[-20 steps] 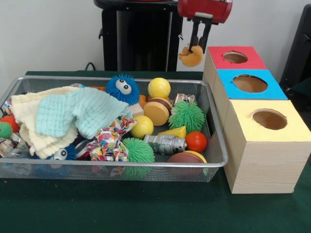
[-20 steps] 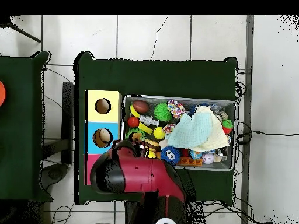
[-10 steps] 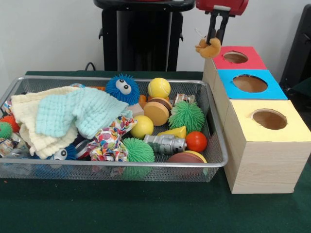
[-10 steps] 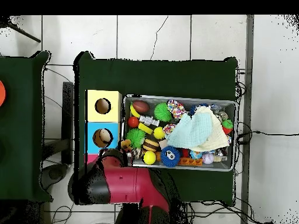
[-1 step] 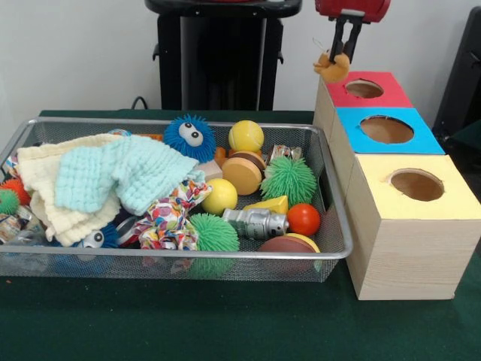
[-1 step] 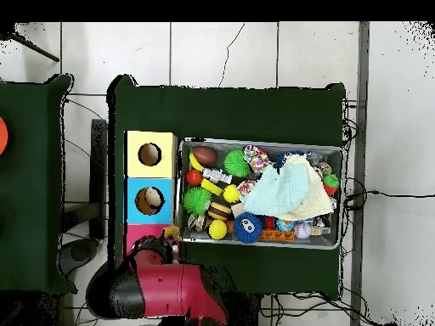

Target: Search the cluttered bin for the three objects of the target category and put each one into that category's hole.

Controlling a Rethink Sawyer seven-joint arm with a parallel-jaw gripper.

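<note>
- Carried item: small orange-yellow toy (image 5: pixel 331 66), soft-looking, kind not clear; hangs in the air just beside the near-left corner of the red-topped box (image 5: pixel 365 89), not yet above its hole (image 5: pixel 364 89)
- Gripper (image 5: pixel 342 54): two dark fingers closed on the toy's upper part, with most of the toy dangling below and to one side of them
- Risk, grip: hold looks off-centre; a swing or jolt could let the toy slip and fall to the table or back into the bin (image 5: pixel 331 248)
- Risk, clearance: toy hangs close to the box's top edge; travelling sideways at this height could snag it on the corner and pull it loose
- Risk, aim: hole is not much wider than the toy; a release short of centre would leave it sitting on the red top or rolling off
- Neighbouring holes: blue-topped box (image 5: pixel 387 129) and yellow-topped box (image 5: pixel 416 184) stand touching in a row; overshoot could drop the toy into the wrong one
- Overhead view: red arm (image 6: pixel 161 284) covers the red-topped box, so alignment cannot be confirmed from above
- Bin contents: blue fuzzy ball (image 5: pixel 189 137), green spiky ball (image 5: pixel 289 180), cloths (image 5: pixel 113 180), undisturbed
</note>
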